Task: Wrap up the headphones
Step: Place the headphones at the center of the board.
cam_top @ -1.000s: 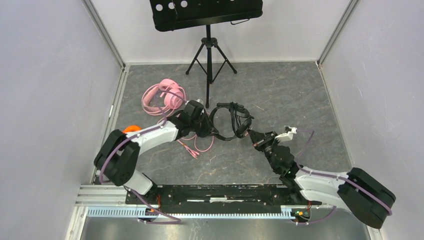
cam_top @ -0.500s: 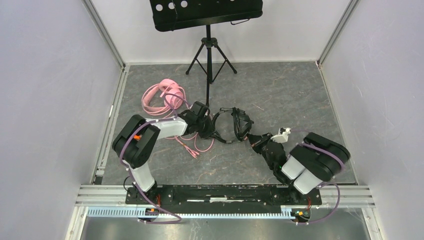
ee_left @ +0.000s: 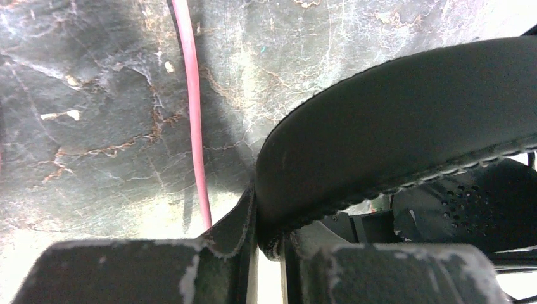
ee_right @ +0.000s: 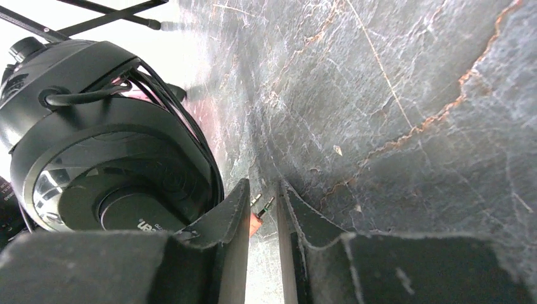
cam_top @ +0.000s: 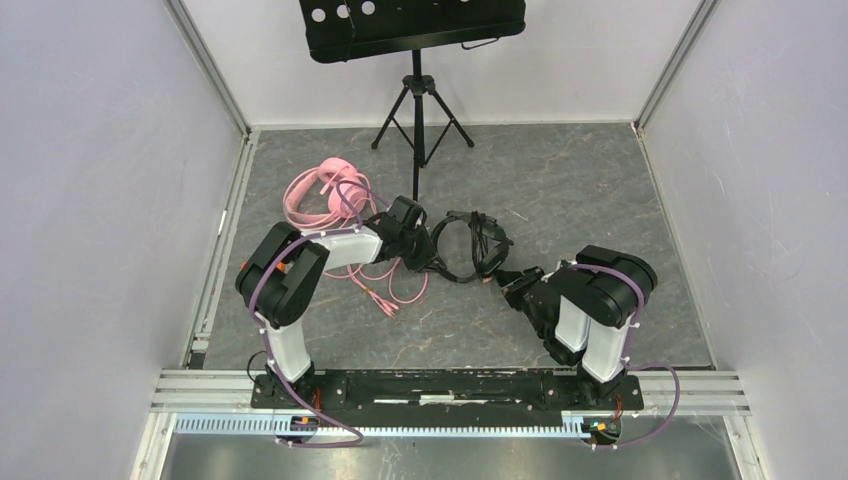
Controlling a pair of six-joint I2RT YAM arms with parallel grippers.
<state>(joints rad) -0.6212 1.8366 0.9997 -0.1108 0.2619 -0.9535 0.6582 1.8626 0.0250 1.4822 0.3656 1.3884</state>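
Headphones of the black pair (cam_top: pixel 470 248) sit near the middle of the tabletop (cam_top: pixel 600 190), a little toward the near edge, with the band curving left and the cups on the right. The left end effector (cam_top: pixel 430 258) reaches in from the left and is clamped on the black padded band; its wrist view shows the pad (ee_left: pixel 405 126) squeezed between the two fingers (ee_left: pixel 231 228), and the pink cable (ee_left: pixel 193 114) running along the tabletop just beside them. The right end effector (cam_top: pixel 503 280) lies low just right of the cups, on their near side. In its wrist view the jaws stand slightly parted with nothing gripped, a small plug tip (ee_right: pixel 258 210) showing through the gap, and one glossy cup (ee_right: pixel 107 164) just to the left with a thin black cable (ee_right: pixel 158 95) looped over it. The pink headphones (cam_top: pixel 318 200) lie toward the left edge, beyond the left arm, and their cable (cam_top: pixel 392 288) trails toward the near edge under that arm. A black music stand (cam_top: pixel 412 30) on a tripod stands at the far edge.
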